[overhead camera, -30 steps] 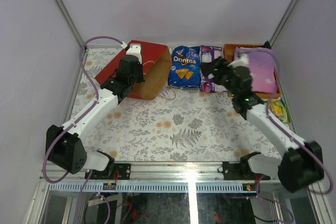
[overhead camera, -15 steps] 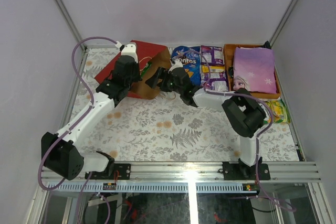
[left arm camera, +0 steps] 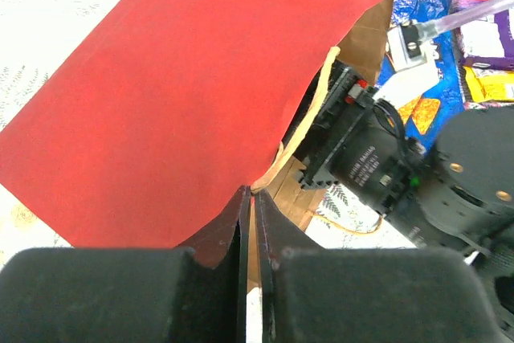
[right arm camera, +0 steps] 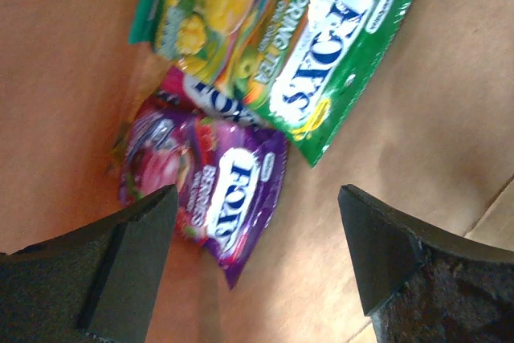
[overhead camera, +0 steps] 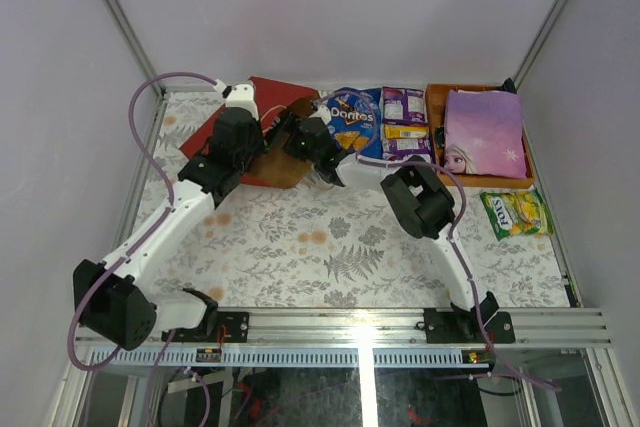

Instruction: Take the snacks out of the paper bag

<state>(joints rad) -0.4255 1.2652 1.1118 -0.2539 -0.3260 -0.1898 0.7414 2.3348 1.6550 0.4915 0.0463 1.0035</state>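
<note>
Paper bag (left arm camera: pixel 161 102) red outside, brown inside; Doritos bag (overhead camera: pixel 352 123) blue; table (overhead camera: pixel 330 242) floral.

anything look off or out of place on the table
The paper bag lies tipped on its side, its cord handle pinched by the left gripper. One green packet sits askew, apart from the other snacks.

We look down into a small booth with plain, pale lilac-grey walls: a far wall (overhead camera: pixel 330 7), a left wall (overhead camera: pixel 50 117) and a right wall (overhead camera: pixel 610 117). Slim metal struts (overhead camera: pixel 120 17) run up the two far corners. The tabletop (overhead camera: pixel 330 242) wears a whitish cloth printed with grey ferns and orange blossoms. A silver aluminium rail (overhead camera: pixel 340 327) borders its near edge. The light is soft and even.
</note>
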